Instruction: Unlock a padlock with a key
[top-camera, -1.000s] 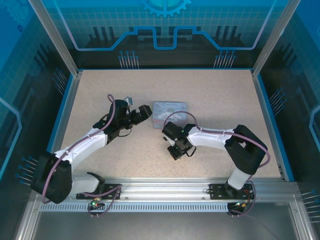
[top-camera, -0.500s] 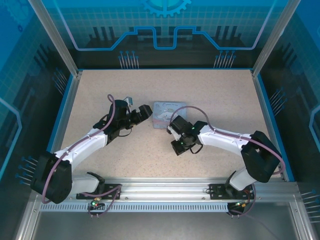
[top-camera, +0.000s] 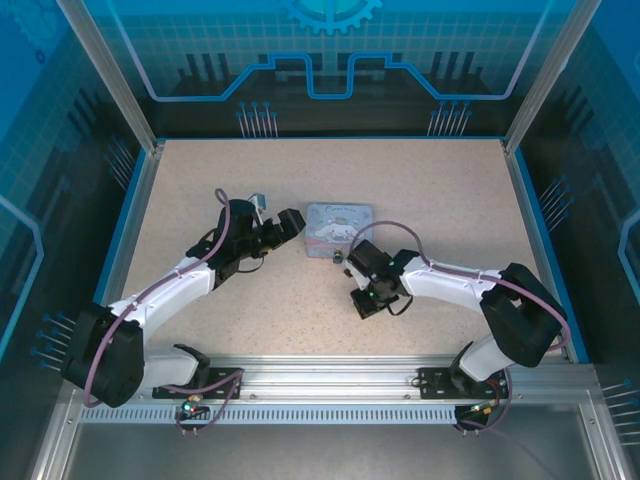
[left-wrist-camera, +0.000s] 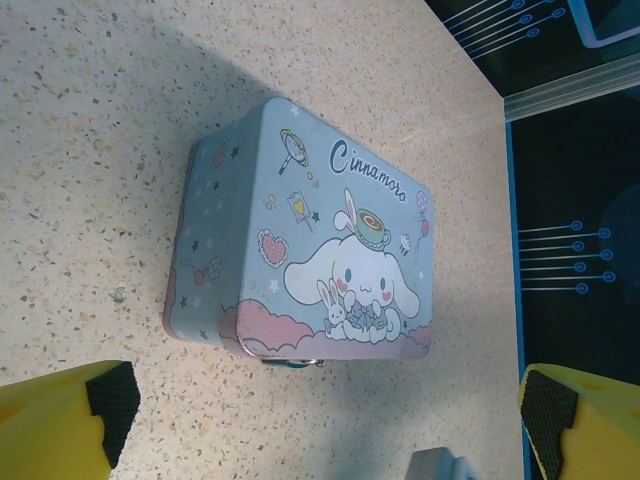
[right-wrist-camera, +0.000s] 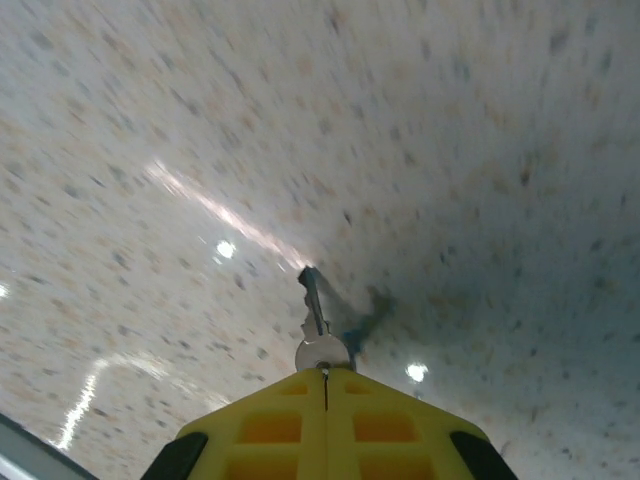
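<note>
The closed tin (left-wrist-camera: 300, 235) lay mid-tabletop, contents unseen, left gripper (left-wrist-camera: 328, 405) spread wide before it; the right gripper (right-wrist-camera: 323, 372), pinching the key (right-wrist-camera: 314, 315), had shifted slightly to the right.

Pastel-blue tin (left-wrist-camera: 300, 240) with cartoon print, silvery key (right-wrist-camera: 316, 330), speckled beige table (top-camera: 420, 190).

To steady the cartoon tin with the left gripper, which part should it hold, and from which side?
Likely the left end wall of the tin, with the open left gripper bracing it from the left. It lies flat, lid up, and the padlock sits at one long wall, which should stay free.
</note>
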